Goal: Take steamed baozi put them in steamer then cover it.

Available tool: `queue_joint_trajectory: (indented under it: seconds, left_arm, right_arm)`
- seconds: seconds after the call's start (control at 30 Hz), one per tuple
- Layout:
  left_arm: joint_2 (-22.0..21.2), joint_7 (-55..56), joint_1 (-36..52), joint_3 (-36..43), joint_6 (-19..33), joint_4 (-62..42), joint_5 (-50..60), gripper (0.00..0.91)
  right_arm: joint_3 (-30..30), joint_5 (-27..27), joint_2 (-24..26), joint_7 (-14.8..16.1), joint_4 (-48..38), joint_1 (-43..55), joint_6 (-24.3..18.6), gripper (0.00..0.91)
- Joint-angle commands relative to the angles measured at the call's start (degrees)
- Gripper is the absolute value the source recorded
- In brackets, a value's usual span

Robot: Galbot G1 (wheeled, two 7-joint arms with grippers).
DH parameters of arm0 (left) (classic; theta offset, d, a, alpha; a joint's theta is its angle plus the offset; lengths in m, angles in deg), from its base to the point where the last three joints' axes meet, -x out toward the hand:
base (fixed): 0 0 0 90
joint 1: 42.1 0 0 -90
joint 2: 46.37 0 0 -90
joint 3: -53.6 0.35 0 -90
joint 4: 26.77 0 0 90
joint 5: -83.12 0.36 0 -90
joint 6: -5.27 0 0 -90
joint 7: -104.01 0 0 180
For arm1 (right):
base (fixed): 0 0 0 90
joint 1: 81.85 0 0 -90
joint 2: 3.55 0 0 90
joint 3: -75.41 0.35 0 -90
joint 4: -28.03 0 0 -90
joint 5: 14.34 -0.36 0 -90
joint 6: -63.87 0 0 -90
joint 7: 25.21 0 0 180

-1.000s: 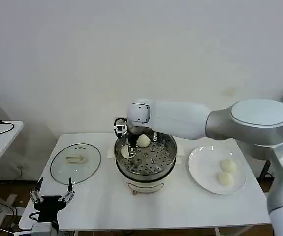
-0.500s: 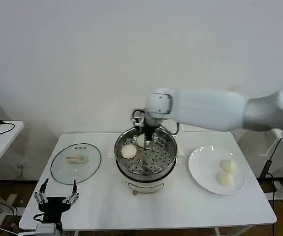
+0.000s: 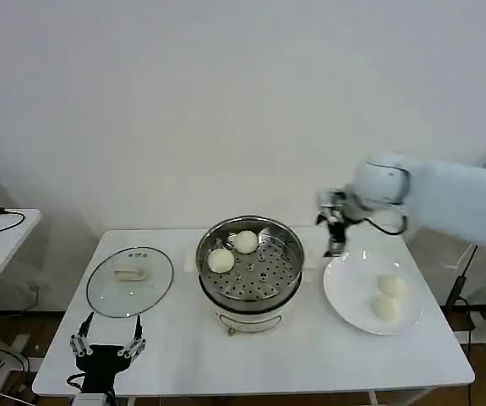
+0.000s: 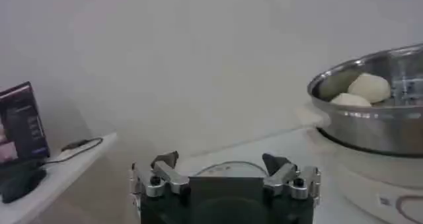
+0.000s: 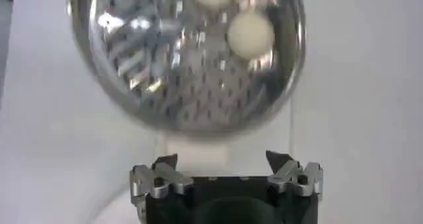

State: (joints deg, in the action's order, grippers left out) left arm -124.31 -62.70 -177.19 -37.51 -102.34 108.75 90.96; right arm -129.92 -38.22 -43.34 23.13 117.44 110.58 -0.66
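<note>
Halfway mark: two steamed baozi (image 3: 232, 251) lie in steamer (image 3: 250, 271), two wait on white plate (image 3: 350, 298) right of steamer. Cover (image 3: 130, 280) lies on bench (image 3: 293, 359) left of steamer. Right gripper (image 3: 335, 235), jaws spread and empty, hangs between steamer and plate. Left gripper (image 3: 107, 348), jaws spread, parked near bench edge before cover.

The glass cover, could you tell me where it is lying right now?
In the head view the cover lies flat on the table at the robot's left, beside the steamer and just beyond the left gripper.
</note>
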Motion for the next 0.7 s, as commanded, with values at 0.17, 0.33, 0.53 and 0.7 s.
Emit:
queue_joint_trajectory:
  seconds: [0.17,0.33,0.53,0.7]
  left_arm:
    - [0.11,0.06,-0.63,0.73,-0.03,-0.64,1.24,0.907]
    - [0.26,0.10,-1.18,0.72,0.01,-0.91,1.44,0.907]
    - [0.10,0.13,-1.36,0.80,0.03,-1.45,1.68,0.907]
    - [-0.07,0.17,-1.44,1.09,0.06,-1.80,2.06,0.907]
  right_arm:
    - [27.49,23.52,25.43,5.40,3.61,-31.20,-17.09,0.907]
    - [38.98,28.97,26.47,9.14,1.48,-44.09,-19.96,0.907]
    - [47.88,31.62,24.03,11.38,-3.67,-52.26,-21.54,0.907]
    - [50.47,33.56,18.92,11.46,-8.95,-55.16,-21.67,0.907]
